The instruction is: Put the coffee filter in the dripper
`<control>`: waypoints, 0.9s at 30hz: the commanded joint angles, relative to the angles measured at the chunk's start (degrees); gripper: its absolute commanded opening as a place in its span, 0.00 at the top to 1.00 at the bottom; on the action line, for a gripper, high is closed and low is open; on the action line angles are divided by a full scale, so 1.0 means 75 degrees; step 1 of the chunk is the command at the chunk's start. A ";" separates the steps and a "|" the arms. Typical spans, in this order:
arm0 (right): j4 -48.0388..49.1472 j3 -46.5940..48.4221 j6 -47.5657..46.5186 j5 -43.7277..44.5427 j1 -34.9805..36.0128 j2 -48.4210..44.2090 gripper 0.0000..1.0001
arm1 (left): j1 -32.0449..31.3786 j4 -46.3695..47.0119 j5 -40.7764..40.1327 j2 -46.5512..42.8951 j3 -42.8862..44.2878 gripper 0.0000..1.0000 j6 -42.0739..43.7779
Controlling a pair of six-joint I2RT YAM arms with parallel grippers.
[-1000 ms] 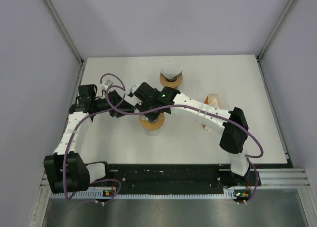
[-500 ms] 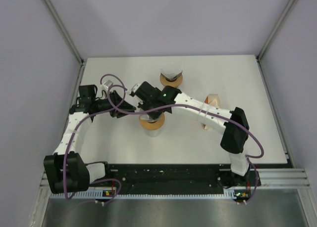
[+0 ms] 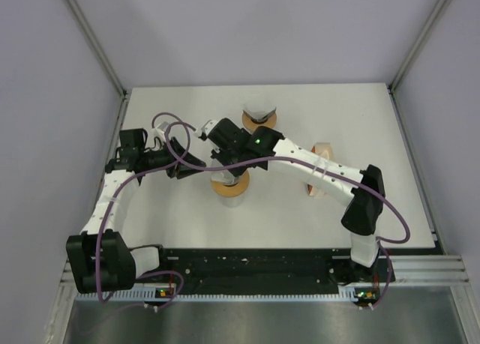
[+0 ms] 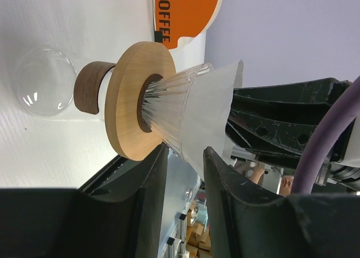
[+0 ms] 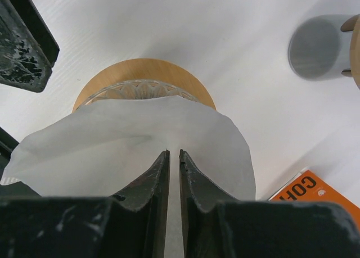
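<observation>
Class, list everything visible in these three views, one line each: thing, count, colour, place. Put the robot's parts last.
table: one, white, beneath everything.
dripper: one, clear glass with tan wooden collar, mid-table on the carafe.
carafe: one, clear glass with brown band, under the dripper.
coffee filter: one, white, inside the dripper.
coffee packet: one, orange, right of the dripper.
cup: one, grey, far centre.
wooden ring: one, tan, beside the cup.
left gripper: one, black, jaws part open, left of the dripper.
right gripper: one, black, nearly closed, tips at the coffee filter.
left arm, right arm: white and black.
</observation>
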 commanded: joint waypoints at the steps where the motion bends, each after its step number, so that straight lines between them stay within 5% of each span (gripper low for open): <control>1: -0.0064 0.0508 -0.0037 0.0162 -0.0056 -0.0455 0.87 | -0.0024 0.0347 0.0096 -0.0211 -0.0033 0.62 0.0075; 15: 0.0264 0.0661 0.0103 -0.0038 -0.0044 -0.1228 0.87 | -0.0375 -0.0906 -0.0923 -0.0047 0.1420 0.51 0.1679; 20: 0.0474 0.0089 0.0665 0.0865 -0.0219 -0.1743 0.55 | -0.0877 -0.1328 -0.1613 0.0012 0.2052 0.51 0.2522; 27: 0.1949 -0.1973 0.1404 -0.0316 -0.0993 -0.2658 0.34 | -0.1675 -0.1376 -0.2797 0.0164 0.2463 0.51 0.3226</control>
